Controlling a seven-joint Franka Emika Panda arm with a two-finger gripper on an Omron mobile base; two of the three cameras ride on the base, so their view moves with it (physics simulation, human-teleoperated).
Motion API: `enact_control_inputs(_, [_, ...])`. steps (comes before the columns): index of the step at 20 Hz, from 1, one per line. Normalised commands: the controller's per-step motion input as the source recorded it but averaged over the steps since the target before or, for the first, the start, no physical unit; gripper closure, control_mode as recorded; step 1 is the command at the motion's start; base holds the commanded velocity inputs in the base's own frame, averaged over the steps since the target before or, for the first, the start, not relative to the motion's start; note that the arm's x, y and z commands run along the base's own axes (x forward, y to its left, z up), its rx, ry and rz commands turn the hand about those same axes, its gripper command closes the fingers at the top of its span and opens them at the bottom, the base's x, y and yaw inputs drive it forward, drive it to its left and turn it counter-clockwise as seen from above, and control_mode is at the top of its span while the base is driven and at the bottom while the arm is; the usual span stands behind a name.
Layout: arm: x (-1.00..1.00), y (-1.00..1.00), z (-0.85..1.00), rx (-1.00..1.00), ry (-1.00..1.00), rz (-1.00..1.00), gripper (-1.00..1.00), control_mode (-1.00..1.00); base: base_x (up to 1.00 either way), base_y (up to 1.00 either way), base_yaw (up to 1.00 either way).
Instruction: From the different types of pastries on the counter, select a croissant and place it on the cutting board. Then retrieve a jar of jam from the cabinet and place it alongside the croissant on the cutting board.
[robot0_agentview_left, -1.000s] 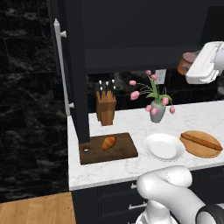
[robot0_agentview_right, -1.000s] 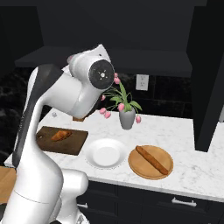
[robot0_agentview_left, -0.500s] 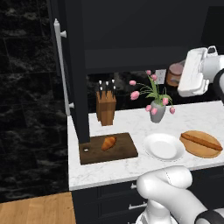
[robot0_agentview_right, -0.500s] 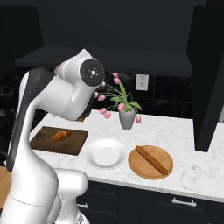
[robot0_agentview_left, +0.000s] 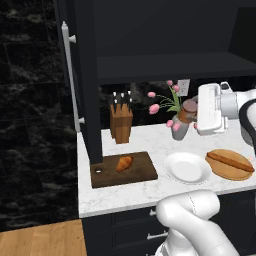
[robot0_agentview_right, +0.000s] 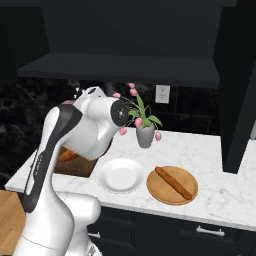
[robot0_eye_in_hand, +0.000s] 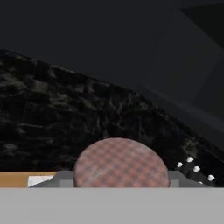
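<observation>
Now, pincer (robot0_agentview_left: 191, 111): we see it closed on the jar of jam (robot0_agentview_left: 188, 110), held in the air above the desk (robot0_agentview_left: 145, 187), beside the pink tulips.
Jar of jam: we see its brownish body and darker lid at the left end of the white hand in the left base view; in the hand view its round checked reddish lid (robot0_eye_in_hand: 121, 164) sits between the finger tips, close to the camera.
Croissant (robot0_agentview_left: 124, 163): it lies on the cutting board (robot0_agentview_left: 123, 170), near the board's middle, golden-brown and slightly angled.
Cutting board: dark wood, flat on the left part of the desk, with its small hole near the left corner; the jar is well apart from it, up and to the right.
Cabinet (robot0_agentview_left: 85, 80): tall and dark, with its door open at the left and the long silver bar handle (robot0_agentview_left: 70, 83) upright; its dark shelf spans above the desk.
Knife block (robot0_agentview_left: 121, 118): wooden, upright behind the cutting board against the dark wall.
Vase of tulips (robot0_agentview_right: 145, 129): grey vase with pink flowers at the back of the desk, just beside the held jar in the left base view.
White plate (robot0_agentview_left: 187, 167): on the desk, between the cutting board and the round wooden board (robot0_agentview_left: 230, 164).
Baguette-like loaf (robot0_agentview_right: 173, 181): it lies across the round wooden board.
</observation>
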Motion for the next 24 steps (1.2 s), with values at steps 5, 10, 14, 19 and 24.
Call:
enact_control_inputs(5, [0.04, 0.39, -0.55, -0.04, 0.07, 0.10, 1.00, -1.00, 0.00, 0.00, 0.00])
enact_control_inputs(10, [0.21, 0.21, -0.91, -0.03, 0.20, 0.13, 1.00, -1.00, 0.00, 0.00, 0.00])
enact_control_inputs(14, [0.14, 0.12, -0.58, 0.00, 0.14, 0.11, 1.00, -1.00, 0.00, 0.00, 0.00])
enact_control_inputs(19, [0.03, 0.04, -0.61, 0.01, 0.09, 0.16, 1.00, -1.00, 0.00, 0.00, 0.00])
enact_control_inputs(24, [0.29, 0.00, -0.49, 0.11, 0.18, 0.14, 1.00, -1.00, 0.00, 0.00, 0.00])
